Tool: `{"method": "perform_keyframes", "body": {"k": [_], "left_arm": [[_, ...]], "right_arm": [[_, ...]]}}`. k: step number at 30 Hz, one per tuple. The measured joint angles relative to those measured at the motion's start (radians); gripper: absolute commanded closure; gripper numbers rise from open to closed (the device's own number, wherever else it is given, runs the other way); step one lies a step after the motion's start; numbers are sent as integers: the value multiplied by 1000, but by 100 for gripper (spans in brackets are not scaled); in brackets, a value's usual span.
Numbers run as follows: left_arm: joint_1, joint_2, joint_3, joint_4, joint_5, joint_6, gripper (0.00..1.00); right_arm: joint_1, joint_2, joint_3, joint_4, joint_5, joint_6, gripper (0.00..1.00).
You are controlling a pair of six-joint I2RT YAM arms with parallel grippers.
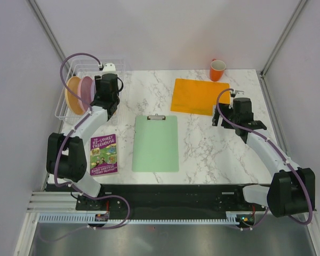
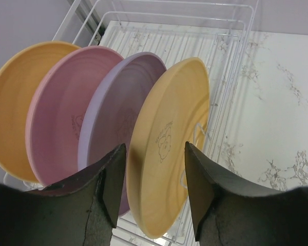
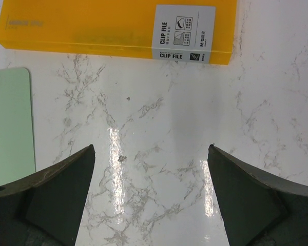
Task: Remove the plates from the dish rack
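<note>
Your left pincer [image 2: 153, 184] straddles a yellow plate [image 2: 164, 128] in the far-left rack [image 2: 241, 61].
Jaws half open round its rim, grip unclear. Your right pincer [image 3: 151, 195] gapes empty over the table [image 3: 267, 102].

Bright even light, soft shadows, glare streaks on marble table [image 3: 115, 148], focus sharp

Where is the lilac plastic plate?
Left wrist view: lilac plate on edge in the white wire dish rack, far left of table, between pink plate and yellow-orange plate.
</note>
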State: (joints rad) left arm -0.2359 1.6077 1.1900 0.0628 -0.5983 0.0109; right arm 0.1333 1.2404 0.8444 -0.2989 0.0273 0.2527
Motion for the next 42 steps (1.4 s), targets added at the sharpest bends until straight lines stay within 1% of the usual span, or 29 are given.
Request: {"method": "perform_keyframes", "body": {"k": [11,12,13,14,16,18,20,25,29,31,33,37,42], "left_arm": [[0,19,0,1,-43,6,60],[0,22,0,1,-48,6,67],[0,24,0,0,-53,6,68],[0,24,0,0,-59,8,72],[0,24,0,0,-64,8,84],[0,24,0,-6,-81,21,94],[2,27,0,-14,-94,35,98],[-10,29,0,-18,-118,77,98],[-45,38,0,7,-192,161,98],[-76,48,0,61,-259,251,98],[-111,66,2,149,-317,348,98],[-161,102,26,282,-399,510,98],[-179,104,55,365,-456,623,98]], "right_arm": [[0,13,2,0,14,-3,2],[-1,13,2,0,15,-3,2],[-1,13,2,0,16,-3,2],[-1,13,2,0,16,-3,2],[-1,13,2,0,18,-3,2],[-1,14,2,0,19,-3,2],[-1,14,2,0,20,-3,2],[-3,18,2,0,20,-3,2],[-5,18,2,0,20,-3,2],[-5,18,2,0,20,-3,2],[-5,18,2,0,21,-3,2],[-5,18,2,0,21,-3,2],[-5,18,2,-1,22,-3,2]]}}
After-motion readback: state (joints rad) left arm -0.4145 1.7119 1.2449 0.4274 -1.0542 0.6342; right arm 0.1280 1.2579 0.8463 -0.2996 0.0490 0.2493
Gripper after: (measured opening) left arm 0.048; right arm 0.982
